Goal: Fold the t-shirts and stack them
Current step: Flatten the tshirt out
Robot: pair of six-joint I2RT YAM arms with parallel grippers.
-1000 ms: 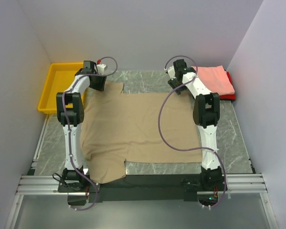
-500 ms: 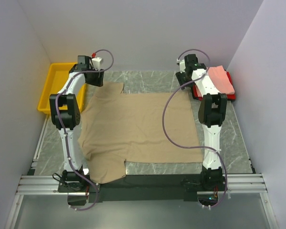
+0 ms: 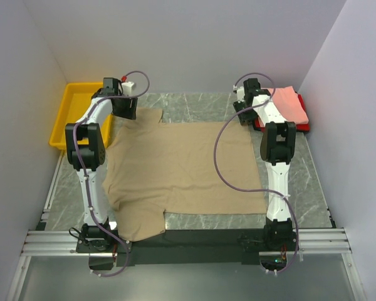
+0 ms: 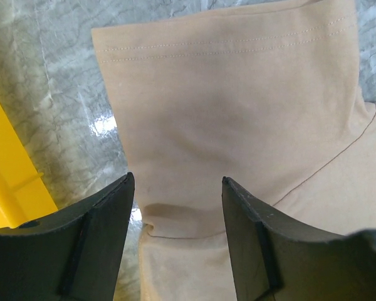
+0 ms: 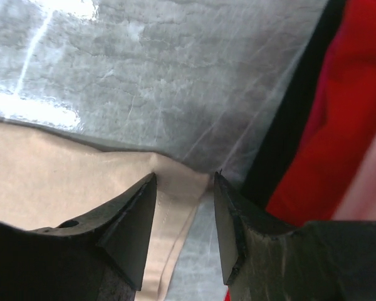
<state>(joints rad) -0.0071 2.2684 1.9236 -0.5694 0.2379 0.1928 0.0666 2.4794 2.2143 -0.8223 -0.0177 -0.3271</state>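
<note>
Nearest the arm bases, the tan t-shirt [image 3: 182, 169] lies spread flat on the grey counter [image 3: 194, 221], turned sideways. One sleeve reaches the near-left edge and the straight hem runs along the right. The cloth is open and largely smooth, with no fold made in it, so the step in hand is judged to be the first fold of this shirt, at the grasping stage. At the far left, the left hand [image 4: 175, 182] hangs over the far sleeve, its jaws wide apart with nothing between them and the sleeve's stitched edge in view beyond the fingertips. At the far right, the right hand [image 5: 185, 177] is lowered to the far hem corner with its jaws parted, and the corner of the cloth sits in the gap between them. It has not closed, and whether the fingertips touch the counter cannot be told. The next move calls for both hands to close on the far edge, sleeve and hem corner alike, and pinch a single layer cleanly before any lift. Just beyond the right hand, a folded salmon pink t-shirt [image 3: 288, 103] rests on a folded red t-shirt [image 3: 301, 127], forming the stack. A yellow bin [image 3: 59, 122] stands at the far-left corner, beside the sleeve.
</note>
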